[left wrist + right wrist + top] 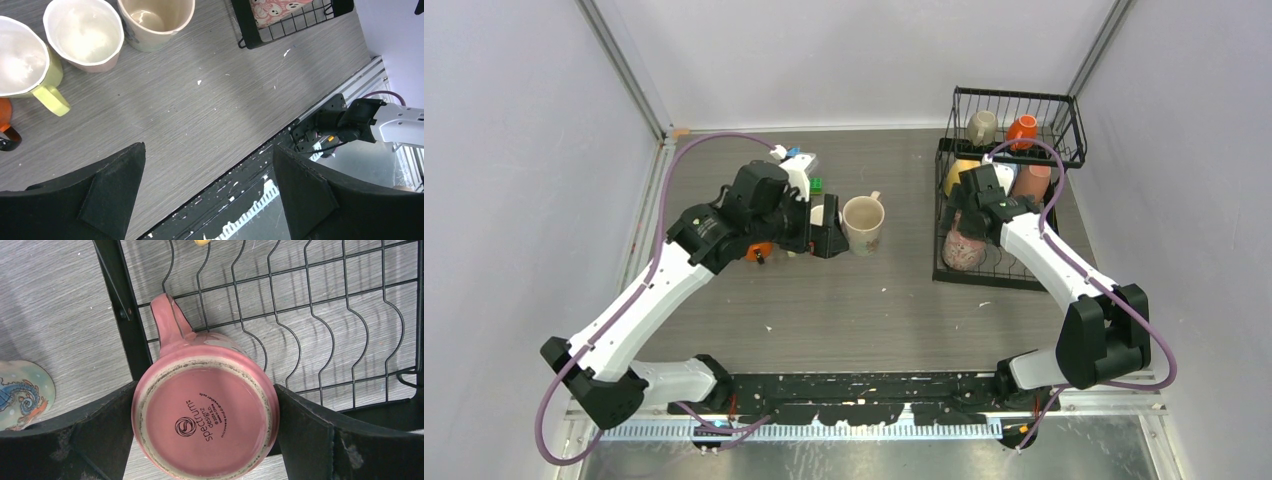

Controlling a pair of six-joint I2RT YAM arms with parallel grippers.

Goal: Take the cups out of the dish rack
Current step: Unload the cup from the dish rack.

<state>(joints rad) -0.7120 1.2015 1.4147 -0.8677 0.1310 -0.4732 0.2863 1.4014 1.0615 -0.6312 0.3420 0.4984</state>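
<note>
An upturned pink ceramic mug point(205, 425) in the base of the black wire dish rack point(120, 305) is flanked by the spread right claw point(205, 387) (contact indiscernible); the left claw point(209, 150) is held spread, empty, above the table point(200, 110).

Robot test cell, laboratory.
We saw pale panels point(844, 60) on aluminium rails point(624, 70) enclosing a grey table point(874, 300), with a left arm point(639, 300) and right arm point(1049, 255) bolted on.
</note>
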